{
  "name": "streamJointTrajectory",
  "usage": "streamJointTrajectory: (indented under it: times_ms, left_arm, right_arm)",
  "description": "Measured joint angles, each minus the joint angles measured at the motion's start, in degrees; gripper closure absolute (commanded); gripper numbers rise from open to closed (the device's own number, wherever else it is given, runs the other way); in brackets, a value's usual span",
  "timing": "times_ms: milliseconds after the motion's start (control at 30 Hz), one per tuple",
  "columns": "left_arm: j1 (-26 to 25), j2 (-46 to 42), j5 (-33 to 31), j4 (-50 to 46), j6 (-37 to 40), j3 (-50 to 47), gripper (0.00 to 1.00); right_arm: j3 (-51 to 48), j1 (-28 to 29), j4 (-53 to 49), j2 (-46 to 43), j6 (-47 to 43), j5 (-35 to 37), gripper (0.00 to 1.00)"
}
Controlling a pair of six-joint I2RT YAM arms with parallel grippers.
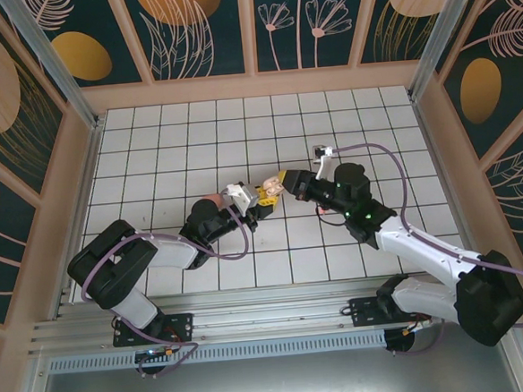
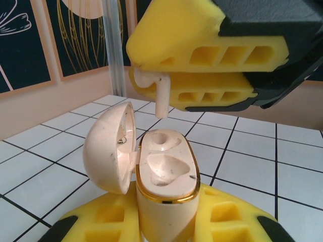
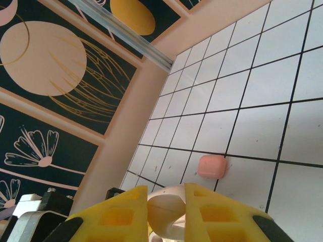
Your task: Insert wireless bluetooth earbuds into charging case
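1. Left wrist view: the case is held upright at 6 o'clock, clamped between the closed fingers of the left hand.
2. Its lid is swung open toward 9 o'clock, and both sockets are seen bare.
3. A pale earbud is pinched by the closed right hand at 12 o'clock, with its stem pointed down, just above the far socket and apart from it.
4. Top view: the two hands are seen tip to tip near the middle of the surface, the right at 2 o'clock of the left.
5. Right wrist view: a pink object is seen lying on the surface, apart from the hands.
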Motion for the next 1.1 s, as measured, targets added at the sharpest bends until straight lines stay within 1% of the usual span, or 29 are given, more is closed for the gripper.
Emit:
streamJointTrajectory:
  times_ms: [367, 767, 1100]
  left_arm:
    - [0.0, -0.3, -0.3, 0.3, 0.0, 0.0, 0.88]
    - [0.0, -0.4, -1.4, -0.1, 0.0, -0.1, 0.88]
    - [0.0, -0.5, -1.4, -0.1, 0.0, -0.1, 0.88]
  right_arm:
    - [-0.8, 0.7, 0.5, 0.2, 0.0, 2.2, 0.81]
    - [-0.8, 2.9, 0.4, 0.9, 0.0, 3.8, 0.81]
    - [-1.3, 5.0, 0.9, 0.7, 0.9, 9.7, 0.81]
